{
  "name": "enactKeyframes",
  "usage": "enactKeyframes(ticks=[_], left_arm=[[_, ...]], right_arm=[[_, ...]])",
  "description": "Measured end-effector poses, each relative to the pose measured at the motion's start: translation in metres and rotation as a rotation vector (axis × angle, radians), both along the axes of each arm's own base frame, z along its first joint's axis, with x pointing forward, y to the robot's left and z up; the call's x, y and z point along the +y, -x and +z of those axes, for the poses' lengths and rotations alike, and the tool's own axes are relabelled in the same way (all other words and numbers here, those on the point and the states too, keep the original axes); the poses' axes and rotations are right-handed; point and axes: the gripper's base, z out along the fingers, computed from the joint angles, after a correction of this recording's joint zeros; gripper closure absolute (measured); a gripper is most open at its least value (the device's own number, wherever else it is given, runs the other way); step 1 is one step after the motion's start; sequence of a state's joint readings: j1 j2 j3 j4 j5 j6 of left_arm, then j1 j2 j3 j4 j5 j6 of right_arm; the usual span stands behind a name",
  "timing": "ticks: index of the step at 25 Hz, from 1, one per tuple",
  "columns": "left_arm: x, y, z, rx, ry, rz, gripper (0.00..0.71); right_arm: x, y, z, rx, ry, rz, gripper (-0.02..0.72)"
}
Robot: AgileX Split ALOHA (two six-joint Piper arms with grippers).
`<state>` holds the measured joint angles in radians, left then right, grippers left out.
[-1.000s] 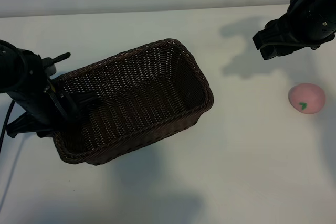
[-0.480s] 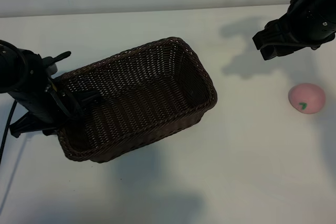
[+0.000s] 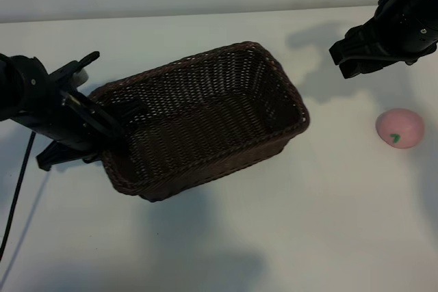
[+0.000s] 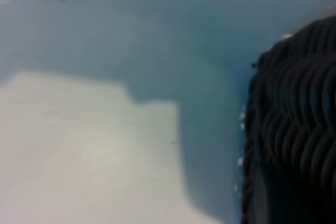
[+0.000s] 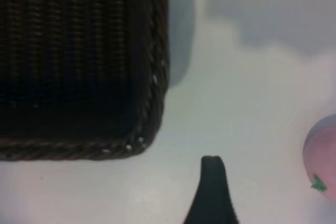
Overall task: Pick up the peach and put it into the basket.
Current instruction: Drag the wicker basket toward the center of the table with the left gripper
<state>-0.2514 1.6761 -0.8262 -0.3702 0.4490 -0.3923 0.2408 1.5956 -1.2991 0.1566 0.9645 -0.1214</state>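
Left gripper [image 3: 113, 128]: at 9 o'clock on the table, clamped narrow on the near-end rim of the basket [image 3: 205, 117], 1 finger inside the wall and 1 outside.
Basket: center of the table, long axis running from 8 o'clock to 2 o'clock, nothing in it.
Right gripper [image 3: 352, 56]: at 2 o'clock, hanging above the table with its jaws wide and nothing in them; only 1 fingertip shows in its own wrist view.
Peach [image 3: 400, 128]: on the table at 3 o'clock, well apart from the basket, below and just outside the right gripper, not touched.
Step in hand: by my reading, the basket is being dragged toward the center by its rim; the pick is not yet begun.
Next move: the right gripper needs to drop over the peach, centered, and close gently on a round fruit that may roll.
Writing: none readable; the peach carries only a small green leaf mark.
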Motion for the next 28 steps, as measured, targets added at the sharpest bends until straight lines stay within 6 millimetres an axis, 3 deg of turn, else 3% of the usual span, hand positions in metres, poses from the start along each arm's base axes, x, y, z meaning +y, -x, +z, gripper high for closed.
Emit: enactKeyframes(ticks=[5, 11, 20, 28], left_arm=[[-0.004, -0.001, 0.002, -0.017, 0.075, -0.028, 0.55], [0.011, -0.011, 0.011, -0.058, 0.111, -0.073, 0.55], [0.015, -0.054, 0.065, -0.182, 0.086, -0.268, 0.55], [0.013, -0.089, 0.063, -0.118, 0.035, -0.34, 0.55]], right_arm=[[0.0, 0.0, 0.0, 0.0, 0.0, 0.0, 0.155], [0.0, 0.0, 0.0, 0.0, 0.0, 0.0, 0.155], [0.0, 0.0, 0.0, 0.0, 0.0, 0.0, 0.155], [0.0, 0.0, 0.0, 0.001, 0.0, 0.0, 0.156]])
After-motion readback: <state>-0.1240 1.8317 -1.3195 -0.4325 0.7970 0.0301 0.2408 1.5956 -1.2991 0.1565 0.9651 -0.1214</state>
